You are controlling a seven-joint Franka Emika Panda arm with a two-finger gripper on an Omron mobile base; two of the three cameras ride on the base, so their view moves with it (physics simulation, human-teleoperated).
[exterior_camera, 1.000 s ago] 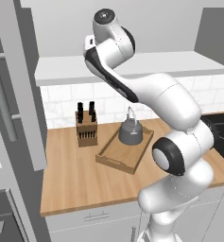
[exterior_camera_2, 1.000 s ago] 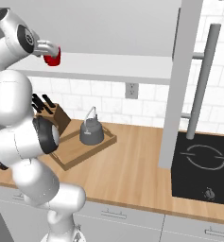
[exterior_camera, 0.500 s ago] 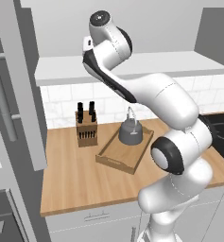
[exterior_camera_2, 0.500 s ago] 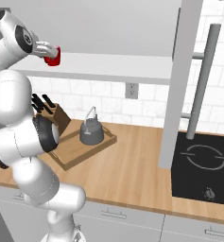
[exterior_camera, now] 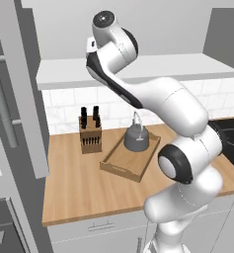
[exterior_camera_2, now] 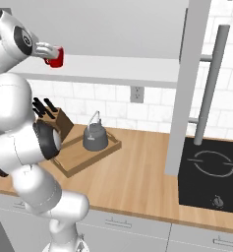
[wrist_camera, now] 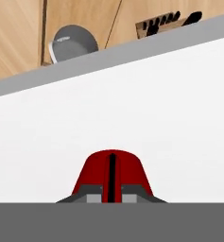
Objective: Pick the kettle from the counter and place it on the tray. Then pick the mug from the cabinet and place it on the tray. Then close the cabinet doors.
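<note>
The gripper [exterior_camera_2: 48, 49] has its fingers closed on the mug [exterior_camera_2: 56, 57], holding it just above the white shelf of the cabinet [exterior_camera_2: 137, 66]. In the hand view the mug [wrist_camera: 112, 176] sits right between the finger tips, red and rounded, with a dark line down its middle that may be its handle edge-on, though that is hard to tell.

The mug looks small, rigid and light, probably glazed and so a little slippery. A pinch across the rim or wall should hold it, provided it is kept upright; it would likely chip if knocked against the shelf edge on the way out.

Below and beyond the shelf lip lies the counter [exterior_camera_2: 137, 177], flat light wood with plenty of bare room. On it rests the tray [exterior_camera_2: 76, 157], set at an angle, with the kettle [exterior_camera_2: 95, 138] already standing at one end — the first step looks finished. The free end of the tray [exterior_camera: 123, 165] is the likely place for the mug, kept apart from the kettle's handle.

Just beside the tray stands a knife block [exterior_camera: 90, 133] against the tiled wall. A cooktop [exterior_camera_2: 211, 174] lies at the far end of the counter. The cabinet doors [exterior_camera_2: 187, 88] hang wide open — one near each base camera — and are not yet closed.
</note>
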